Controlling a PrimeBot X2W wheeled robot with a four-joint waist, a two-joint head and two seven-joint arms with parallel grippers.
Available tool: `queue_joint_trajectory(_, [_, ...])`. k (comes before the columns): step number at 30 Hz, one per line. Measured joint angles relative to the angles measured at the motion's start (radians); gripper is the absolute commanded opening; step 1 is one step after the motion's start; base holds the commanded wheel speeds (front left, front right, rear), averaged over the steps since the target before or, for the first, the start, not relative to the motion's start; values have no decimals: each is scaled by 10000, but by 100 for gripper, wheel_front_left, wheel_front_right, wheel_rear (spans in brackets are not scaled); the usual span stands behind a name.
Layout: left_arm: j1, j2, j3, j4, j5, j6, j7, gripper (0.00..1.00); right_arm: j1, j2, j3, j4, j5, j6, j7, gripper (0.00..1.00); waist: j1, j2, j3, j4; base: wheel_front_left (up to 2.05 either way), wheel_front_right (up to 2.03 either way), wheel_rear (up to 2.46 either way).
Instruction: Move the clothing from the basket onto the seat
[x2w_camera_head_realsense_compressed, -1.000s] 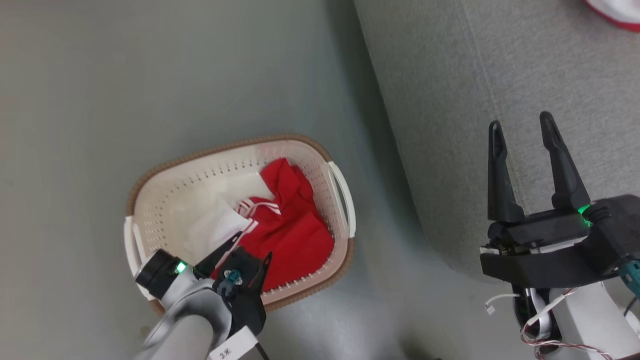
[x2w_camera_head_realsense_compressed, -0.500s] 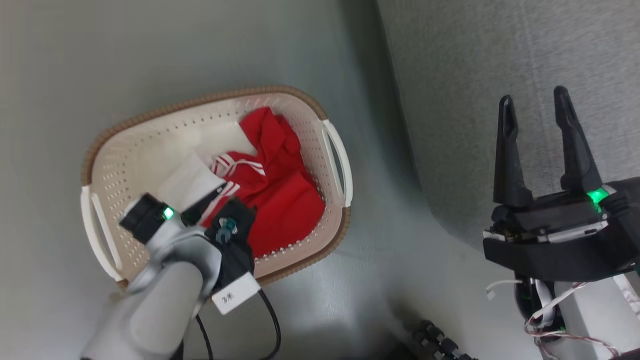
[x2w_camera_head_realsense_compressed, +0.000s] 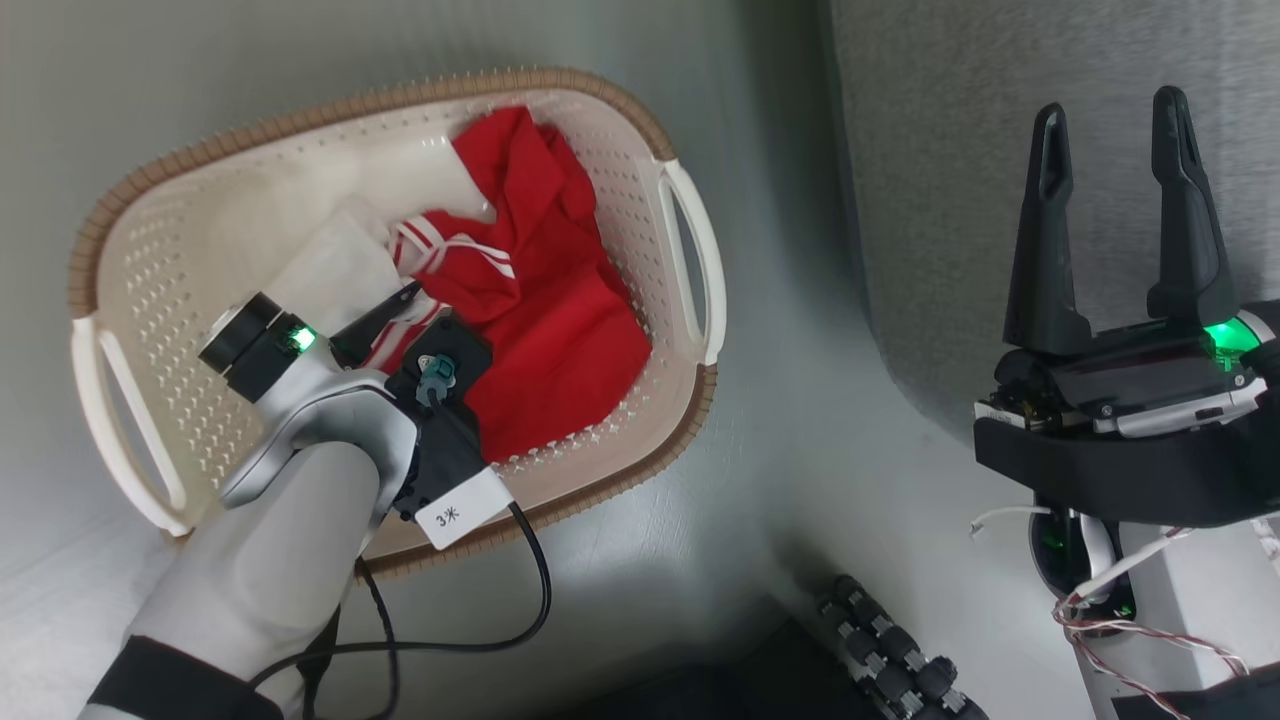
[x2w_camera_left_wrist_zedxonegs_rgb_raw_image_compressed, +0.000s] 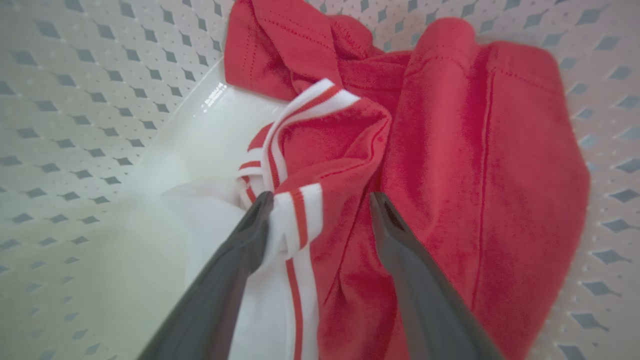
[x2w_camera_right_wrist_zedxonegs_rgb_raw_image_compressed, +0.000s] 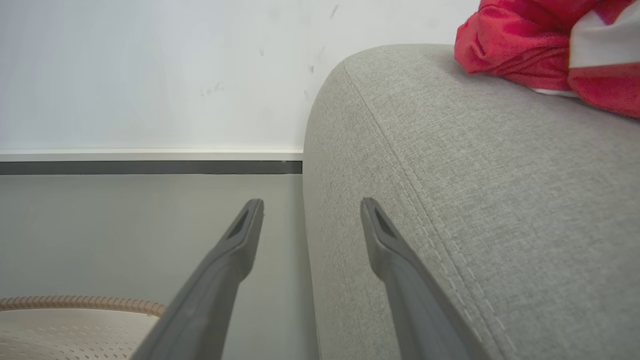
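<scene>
The cream basket (x2w_camera_head_realsense_compressed: 350, 100) with its brown rim stands on the floor to the left of the grey seat (x2w_camera_head_realsense_compressed: 1000, 60). A crumpled red piece of clothing (x2w_camera_head_realsense_compressed: 560, 300) with white stripes lies inside it. My left gripper (x2w_camera_head_realsense_compressed: 410, 310) reaches down into the basket. In the left wrist view it (x2w_camera_left_wrist_zedxonegs_rgb_raw_image_compressed: 320, 205) is open, its fingers straddling a red-and-white striped fold of the clothing (x2w_camera_left_wrist_zedxonegs_rgb_raw_image_compressed: 475, 150) in the middle of the basket. My right gripper (x2w_camera_head_realsense_compressed: 1108, 110) hangs open and empty over the seat's edge. A second red and white garment (x2w_camera_right_wrist_zedxonegs_rgb_raw_image_compressed: 525, 45) lies on the seat (x2w_camera_right_wrist_zedxonegs_rgb_raw_image_compressed: 475, 175).
Grey-green floor (x2w_camera_head_realsense_compressed: 800, 400) separates basket and seat. A black cable (x2w_camera_head_realsense_compressed: 530, 600) loops from my left wrist. A dark ribbed part (x2w_camera_head_realsense_compressed: 880, 650) sits at the bottom edge. Behind the seat is a white wall with a dark baseboard (x2w_camera_right_wrist_zedxonegs_rgb_raw_image_compressed: 150, 167). The basket rim (x2w_camera_right_wrist_zedxonegs_rgb_raw_image_compressed: 75, 302) shows low left.
The head camera has come down closer to the basket, so it shows larger and higher. My left gripper has sunk deeper into the basket toward the striped fold. Both grippers stay open.
</scene>
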Motion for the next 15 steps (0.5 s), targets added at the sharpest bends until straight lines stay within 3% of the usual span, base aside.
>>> queue_joint_trajectory(8, [-447,-12,-40,516,59,0,-17,100,-290,98,-88,117,-171,0,-15,100,-2,0,543,-37,0,0,0])
queue_joint_trajectory(9, [-488,-17,-40,575,61,0,-46,82,-303,109,-98,130,-173,0,-35,100,-2,0,561,-42,0,0,0])
queue_joint_trajectory(10, [-536,-19,-42,648,61,0,-79,38,-303,119,-102,138,-174,0,-48,100,-2,0,572,-47,0,0,0])
queue_joint_trajectory(11, [-578,-19,-42,690,61,0,-94,38,-306,130,-102,155,-180,0,-58,100,-2,-1,579,-52,0,0,0])
queue_joint_trajectory(12, [-616,-21,-42,723,61,0,-132,23,-312,144,-104,188,-207,0,-59,100,-2,-1,584,-57,0,0,0])
queue_joint_trajectory(13, [-649,-23,-46,738,61,0,-203,0,-320,159,-105,221,-240,8,-61,100,-2,-3,588,-61,0,0,0])
queue_joint_trajectory(15, [-710,-52,-35,757,58,0,-362,0,-365,196,-104,301,-245,10,-86,100,-2,-3,589,-72,0,0,0])
